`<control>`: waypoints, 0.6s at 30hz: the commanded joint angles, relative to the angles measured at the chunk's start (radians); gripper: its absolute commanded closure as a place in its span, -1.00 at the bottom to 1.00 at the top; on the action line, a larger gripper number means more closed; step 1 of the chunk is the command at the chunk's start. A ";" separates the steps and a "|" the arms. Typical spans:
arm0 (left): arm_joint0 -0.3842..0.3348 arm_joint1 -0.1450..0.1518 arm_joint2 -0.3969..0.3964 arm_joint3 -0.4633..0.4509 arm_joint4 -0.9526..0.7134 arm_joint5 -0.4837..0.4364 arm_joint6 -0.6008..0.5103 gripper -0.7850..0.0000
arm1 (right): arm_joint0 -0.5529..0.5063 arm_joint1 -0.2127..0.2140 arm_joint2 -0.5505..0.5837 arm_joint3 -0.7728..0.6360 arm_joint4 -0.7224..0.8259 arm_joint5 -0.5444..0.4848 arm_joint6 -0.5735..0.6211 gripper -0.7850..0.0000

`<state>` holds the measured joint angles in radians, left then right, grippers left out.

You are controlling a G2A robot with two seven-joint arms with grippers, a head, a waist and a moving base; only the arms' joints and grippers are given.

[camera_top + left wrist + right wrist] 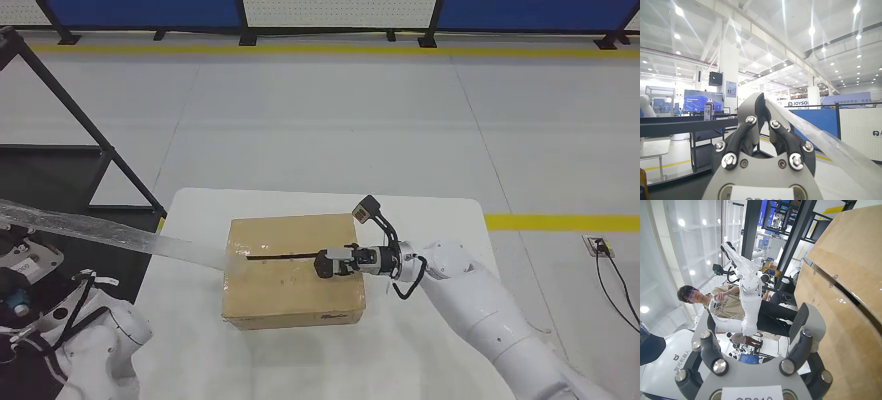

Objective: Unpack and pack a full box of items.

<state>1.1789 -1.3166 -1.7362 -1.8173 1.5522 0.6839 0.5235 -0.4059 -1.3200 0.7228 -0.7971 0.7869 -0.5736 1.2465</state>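
box, look: plain brown cardboard box (285,295), rectangular, with small pen marks beside the join in the right wrist view.
box, place: about mid-table (420,330), flat on its base, long sides parallel to the near edge.
box, state: top flaps (290,235) down; seam (280,258) shows as a dark slit along the lid.
tape, look: clear tape strip (120,238), glossy and wrinkled.
tape, pose: one end at the seam's left end; it runs taut out past the table's left edge, far end pinched in the left pincer (762,98).
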 commanded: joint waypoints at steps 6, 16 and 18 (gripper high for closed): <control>0.004 -0.001 0.004 -0.009 -0.002 -0.017 -0.017 1.00 | 0.000 0.000 0.000 0.000 0.000 0.000 0.000 -1.00; -0.024 -0.023 0.139 -0.033 0.023 0.029 0.030 1.00 | 0.000 0.000 0.000 0.000 0.000 0.000 0.000 -1.00; -0.028 -0.030 0.167 -0.032 0.015 0.049 0.049 1.00 | -0.023 0.000 0.005 -0.036 0.004 0.008 -0.019 -1.00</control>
<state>1.1523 -1.3435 -1.5832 -1.8507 1.5723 0.7228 0.5652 -0.4150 -1.3201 0.7249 -0.8098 0.7890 -0.5699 1.2379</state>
